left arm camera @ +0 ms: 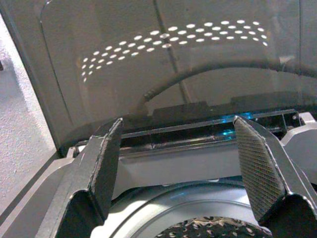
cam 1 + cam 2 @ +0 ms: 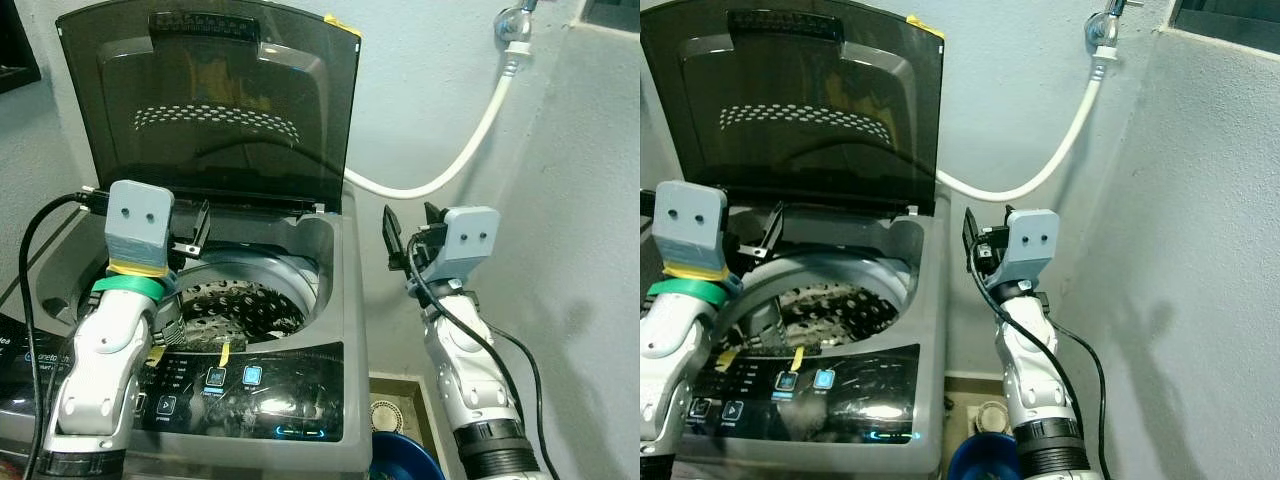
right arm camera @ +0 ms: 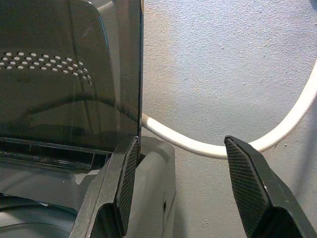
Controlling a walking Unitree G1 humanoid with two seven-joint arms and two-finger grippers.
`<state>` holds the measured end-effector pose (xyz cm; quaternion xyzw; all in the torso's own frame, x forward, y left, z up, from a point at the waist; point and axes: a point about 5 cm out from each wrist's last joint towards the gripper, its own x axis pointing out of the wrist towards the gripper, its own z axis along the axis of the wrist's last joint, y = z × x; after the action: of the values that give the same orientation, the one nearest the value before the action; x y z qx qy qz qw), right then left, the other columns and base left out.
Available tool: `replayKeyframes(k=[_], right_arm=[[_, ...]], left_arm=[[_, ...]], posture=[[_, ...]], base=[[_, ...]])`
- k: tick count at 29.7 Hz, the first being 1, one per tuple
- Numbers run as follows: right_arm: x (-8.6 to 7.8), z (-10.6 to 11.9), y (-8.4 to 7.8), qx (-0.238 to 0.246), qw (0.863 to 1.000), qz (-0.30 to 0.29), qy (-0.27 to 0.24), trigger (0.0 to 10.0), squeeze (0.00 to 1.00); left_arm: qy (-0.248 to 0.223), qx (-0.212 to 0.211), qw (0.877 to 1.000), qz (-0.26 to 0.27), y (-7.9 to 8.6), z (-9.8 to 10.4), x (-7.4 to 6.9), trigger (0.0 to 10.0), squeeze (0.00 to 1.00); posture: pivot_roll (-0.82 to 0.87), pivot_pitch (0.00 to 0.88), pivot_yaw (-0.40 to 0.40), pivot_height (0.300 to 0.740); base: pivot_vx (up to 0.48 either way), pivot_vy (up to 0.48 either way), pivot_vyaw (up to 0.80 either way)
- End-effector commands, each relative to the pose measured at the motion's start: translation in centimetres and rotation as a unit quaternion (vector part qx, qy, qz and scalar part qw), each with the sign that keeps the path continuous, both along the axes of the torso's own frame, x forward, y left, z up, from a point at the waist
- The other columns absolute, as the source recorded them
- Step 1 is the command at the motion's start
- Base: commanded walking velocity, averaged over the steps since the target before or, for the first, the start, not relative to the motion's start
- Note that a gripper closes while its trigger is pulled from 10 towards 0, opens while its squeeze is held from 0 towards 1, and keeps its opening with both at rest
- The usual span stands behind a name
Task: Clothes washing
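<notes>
Black left fingers (image 1: pixel 106 163) wide apart, empty | right fingers (image 3: pixel 245 183) same

Rough pale wall (image 2: pixel 430 90) all round, meeting in a corner; a tap (image 2: pixel 515 22) up high (white hose (image 2: pixel 470 150) hanging from it).

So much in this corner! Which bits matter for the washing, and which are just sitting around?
For the washing:
- washing machine, lid raised
- patterned metal wall of the drum
- lit control panel
- left tool, open above the drum
- right tool, open, beside the machine
- white inlet hose from the wall tap

Just lying about:
- blue basin on the floor
- floor drain
</notes>
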<state>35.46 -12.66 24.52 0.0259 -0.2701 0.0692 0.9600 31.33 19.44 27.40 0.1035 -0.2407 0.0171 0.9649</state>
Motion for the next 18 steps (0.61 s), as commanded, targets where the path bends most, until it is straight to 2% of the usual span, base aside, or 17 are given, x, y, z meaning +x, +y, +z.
replayKeyframes(k=[1,18], right_arm=[[0.12,-0.16,0.09,0.001,1.0,0.0,0.006,10.0,0.0],[0.2,-0.36,0.24,-0.013,1.0,-0.005,0.011,10.0,0.0]], left_arm=[[0.004,-0.002,1.0,0.002,0.07,-0.26,0.08,10.0,0.0],[0.001,-0.001,1.0,0.003,0.09,-0.15,0.11,10.0,0.0]], posture=[[0.06,0.005,0.014,0.74],[0.07,0.007,0.014,0.74]], base=[[-0.398,0.0,0.0],[-0.376,0.0,0.0]])
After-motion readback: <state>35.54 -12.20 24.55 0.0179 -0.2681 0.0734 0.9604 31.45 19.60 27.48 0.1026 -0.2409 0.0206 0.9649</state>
